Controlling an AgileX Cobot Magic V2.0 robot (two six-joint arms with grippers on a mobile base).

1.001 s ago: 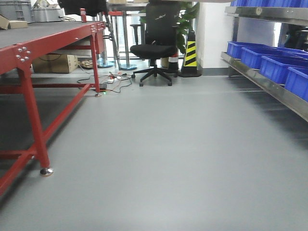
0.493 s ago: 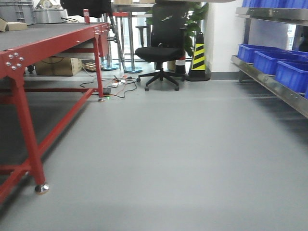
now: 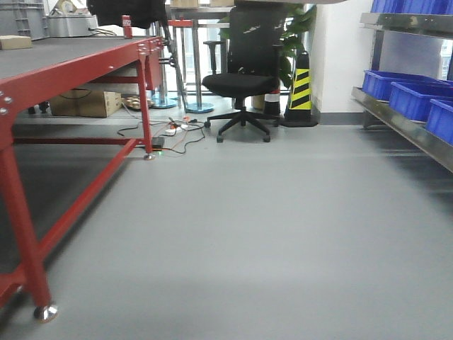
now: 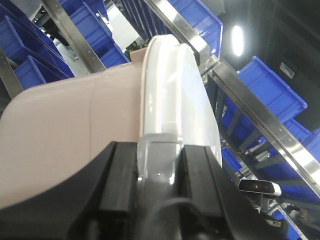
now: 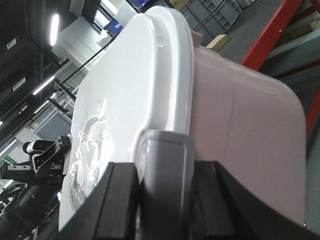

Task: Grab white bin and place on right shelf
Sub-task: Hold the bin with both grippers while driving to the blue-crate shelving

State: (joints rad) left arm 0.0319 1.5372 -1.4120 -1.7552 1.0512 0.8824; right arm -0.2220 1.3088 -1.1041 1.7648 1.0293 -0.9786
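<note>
Blue bins (image 4: 272, 85) are crowding the steel-railed right shelf (image 4: 250, 107) just beyond the left gripper (image 4: 157, 165). A red-framed table (image 5: 272, 30) is standing past the right gripper (image 5: 165, 165). Both grippers are clamping opposite ends of the white bin (image 4: 75, 130), which is smooth pinkish plastic with rounded corners and a glossy rimmed lid (image 5: 130, 90).

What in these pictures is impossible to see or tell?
- The bin contents: the lid covers them in both wrist views.
- The shelf: front view, cut off by the right edge.
- The front view misses the bin almost entirely.
</note>
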